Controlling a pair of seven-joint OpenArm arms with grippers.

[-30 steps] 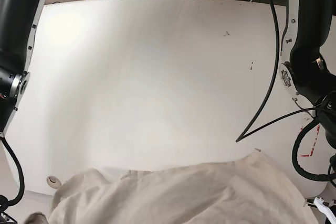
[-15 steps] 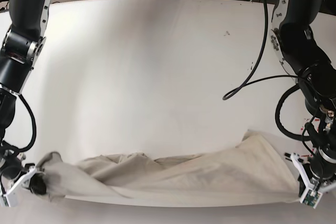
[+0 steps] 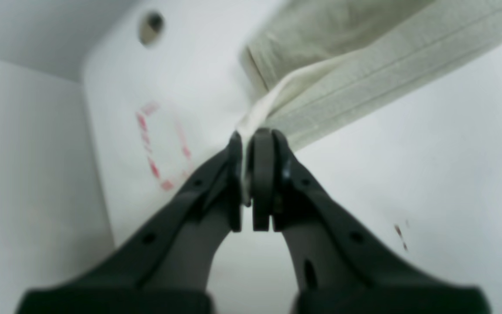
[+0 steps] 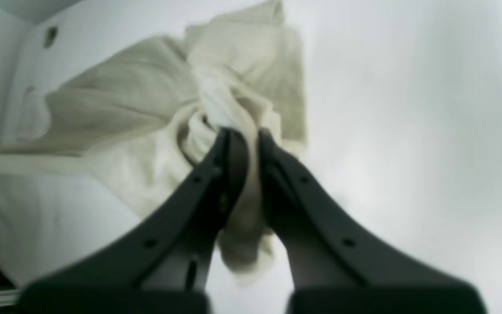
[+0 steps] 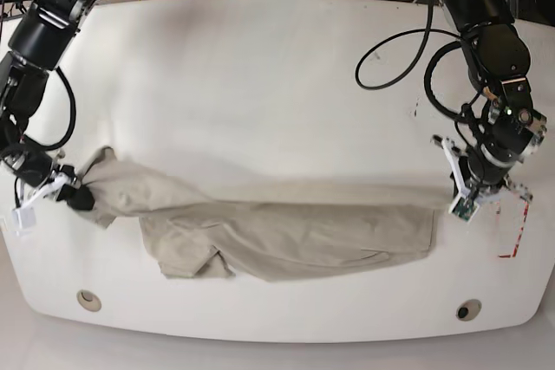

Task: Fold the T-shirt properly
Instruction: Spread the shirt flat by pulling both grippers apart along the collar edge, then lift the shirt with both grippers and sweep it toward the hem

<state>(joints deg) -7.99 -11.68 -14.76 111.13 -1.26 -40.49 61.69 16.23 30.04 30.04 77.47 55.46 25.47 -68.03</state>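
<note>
The beige T-shirt [image 5: 286, 231] hangs wrinkled and stretched sideways over the white table [image 5: 260, 84] between my two grippers. My left gripper [image 5: 447, 207] is shut on the shirt's right end. In the left wrist view it [image 3: 246, 139] pinches a thin hemmed edge of the shirt [image 3: 364, 65]. My right gripper [image 5: 82, 195] is shut on the shirt's left end. In the right wrist view it [image 4: 251, 139] holds a bunched wad of the cloth [image 4: 137, 109]. A fold of the shirt sags toward the front at lower left.
Red tape marks [image 5: 516, 231] sit on the table by my left gripper and show in the left wrist view [image 3: 159, 144]. Two holes [image 5: 87, 299] [image 5: 468, 309] sit near the table's front edge. A black cable [image 5: 408, 58] loops off the left arm.
Both arms have moved from the table's front edge toward its middle, dragging the shirt with them. The shirt now hangs between the grippers, pulled out sideways.
</note>
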